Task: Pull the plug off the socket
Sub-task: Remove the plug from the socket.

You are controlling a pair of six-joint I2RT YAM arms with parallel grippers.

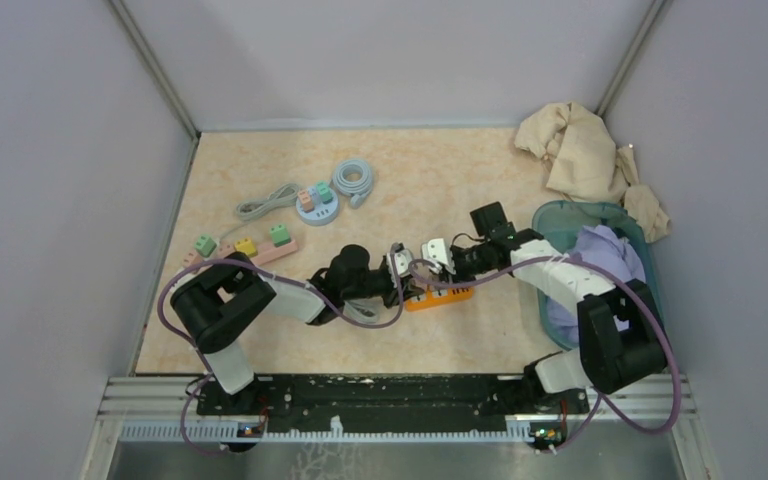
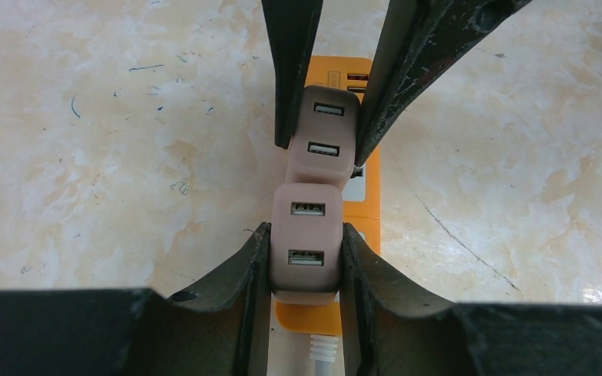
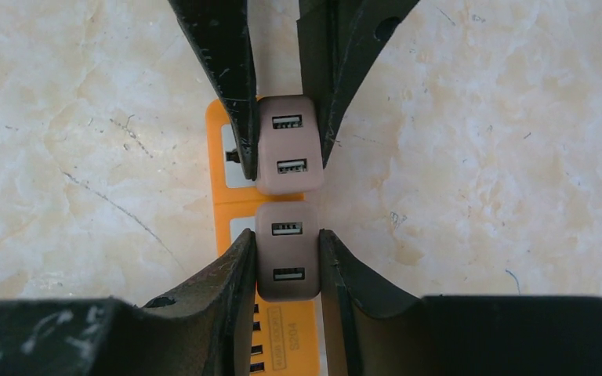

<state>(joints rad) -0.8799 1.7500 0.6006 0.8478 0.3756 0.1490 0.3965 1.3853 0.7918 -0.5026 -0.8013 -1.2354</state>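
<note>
Left gripper point(image 2: 306, 235): fingers closed tight on the flanks of the first plug point(image 2: 306, 254), a beige block with two USB ports facing up. We see pad contact on both sides, no gap.

Right gripper point(image 3: 286, 235): likewise clamped on the second plug point(image 3: 286, 262), same beige type, same two ports. Each wrist view shows the other arm's fingers coming in from the far side onto the neighbouring plug.

We note both plugs standing on the face of the orange power strip point(image 1: 440, 296), one just beside the other along its length. We cannot tell whether either has lifted out of its socket. From the left wrist, the second plug sits slightly skewed against the first.

A white cord point(image 2: 323, 348) leaves the strip's end by the first plug. The strip lies flat on the marbled table point(image 2: 86, 157), near its middle, with the two arms meeting over it.

Farther out, to the far left: a pink power strip point(image 1: 250, 250) with green and yellow plugs, a round blue socket hub point(image 1: 317, 205), and a coiled cable point(image 1: 353, 180). At right we log a teal basket point(image 1: 560, 215) holding lilac cloth point(image 1: 610, 260), with beige cloth point(image 1: 580, 150) behind it.
</note>
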